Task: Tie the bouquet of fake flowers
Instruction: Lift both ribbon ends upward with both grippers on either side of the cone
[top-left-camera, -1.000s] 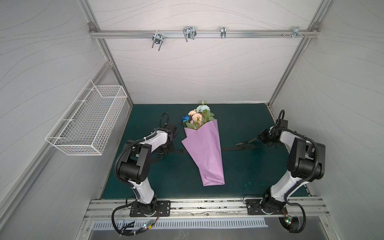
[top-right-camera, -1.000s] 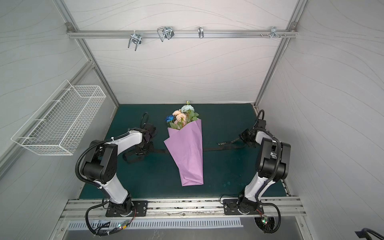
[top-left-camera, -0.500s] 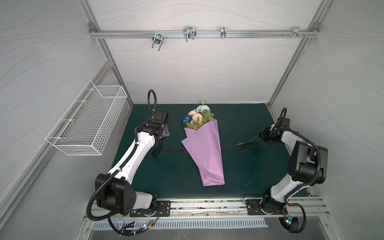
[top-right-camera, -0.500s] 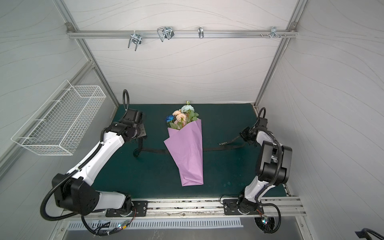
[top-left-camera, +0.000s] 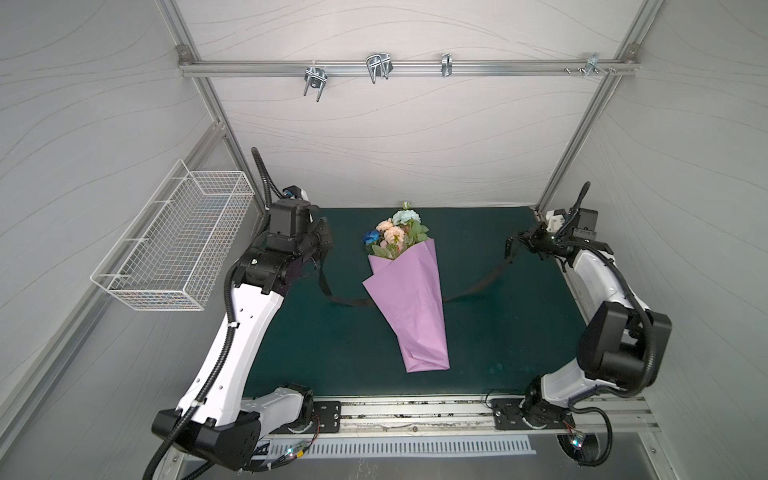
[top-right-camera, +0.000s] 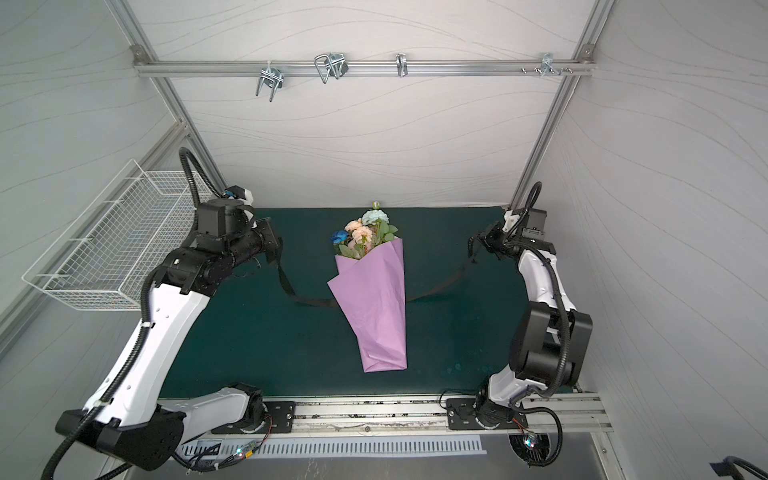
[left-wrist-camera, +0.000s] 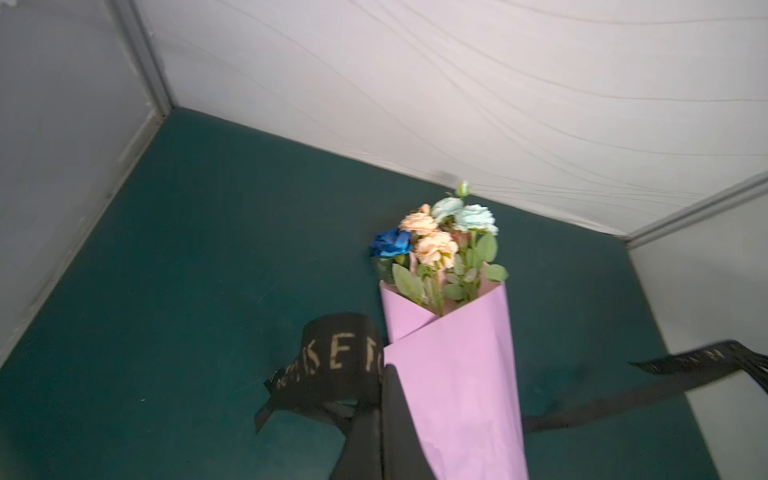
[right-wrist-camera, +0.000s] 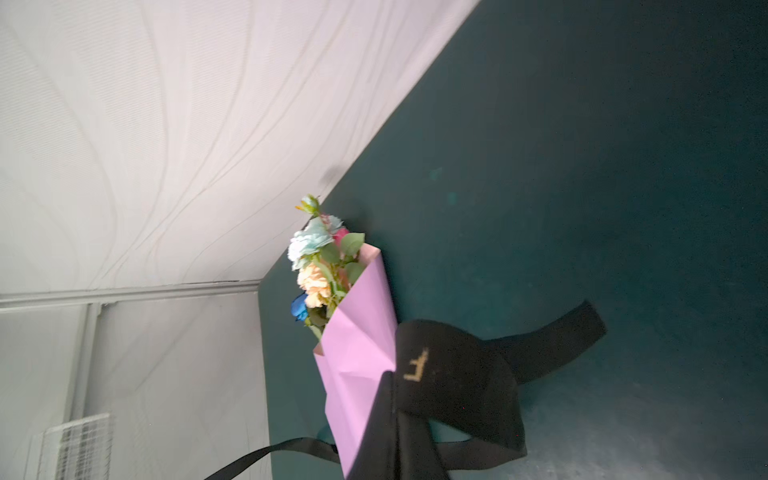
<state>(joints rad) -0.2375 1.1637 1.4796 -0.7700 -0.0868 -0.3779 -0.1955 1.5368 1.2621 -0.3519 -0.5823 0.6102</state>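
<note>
Your left claw (top-left-camera: 322, 253) at the bouquet's (top-left-camera: 395, 232) 9 o'clock and right claw (top-left-camera: 512, 245) at 3 o'clock each pinch one ribbon (top-left-camera: 478, 286) end.

One bouquet (top-left-camera: 395, 237), one lilac wrap (top-left-camera: 411, 307), one black ribbon (top-left-camera: 478, 286), one wire basket (top-left-camera: 166, 249), two robot arms (top-left-camera: 245, 332) (top-left-camera: 598, 278)

Dark green mat (top-left-camera: 519, 332) under lilac-wrapped bouquet (top-left-camera: 392, 237) and black ribbon (top-left-camera: 351, 301)
</note>
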